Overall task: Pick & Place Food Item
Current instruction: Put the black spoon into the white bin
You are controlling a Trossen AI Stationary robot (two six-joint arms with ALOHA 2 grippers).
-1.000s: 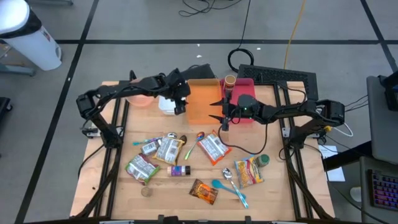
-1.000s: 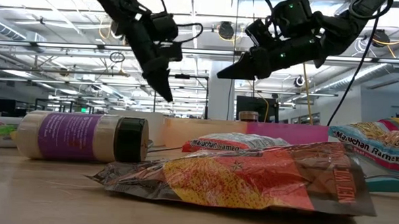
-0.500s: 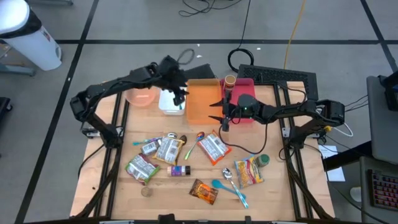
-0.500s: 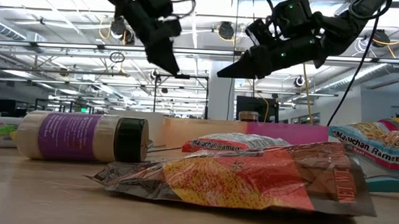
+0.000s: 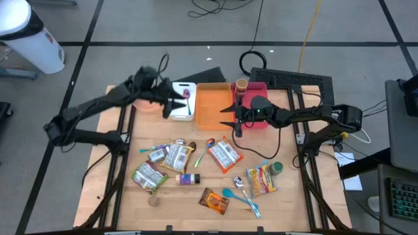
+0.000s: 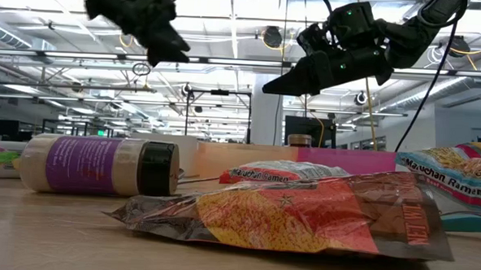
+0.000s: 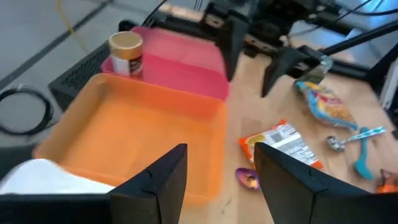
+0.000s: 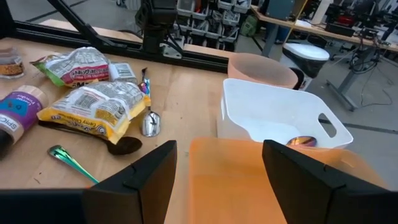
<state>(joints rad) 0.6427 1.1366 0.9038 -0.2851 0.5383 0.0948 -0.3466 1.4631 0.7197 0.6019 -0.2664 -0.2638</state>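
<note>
Several food packets lie flat on the wooden table, among them a ramen packet (image 5: pixel 175 155), another (image 5: pixel 222 155) and an orange snack bag (image 5: pixel 214 200). A white bin (image 5: pixel 181 103) holds a small purple thing (image 5: pixel 186 93). My left gripper (image 5: pixel 176 103) (image 7: pixel 217 180) hovers open and empty above the white bin, pointing at the orange tray (image 7: pixel 143 137). My right gripper (image 5: pixel 225 116) (image 8: pixel 221 177) hangs open and empty over the orange tray's right edge, facing the white bin (image 8: pixel 280 118).
A pink tray (image 5: pixel 258 98) with a brown-lidded jar (image 5: pixel 241 85) stands right of the orange tray (image 5: pixel 210 104). A peach bowl (image 5: pixel 147 103) sits left of the white bin. A purple spice jar (image 5: pixel 188 179), spoons (image 5: pixel 238 190) and a green-capped jar (image 5: pixel 276 168) lie among the packets.
My left gripper has risen from low over the white bin and drawn back toward the table's left edge, tipping from pointing steeply down to a slant. The white bin now shows uncovered.
</note>
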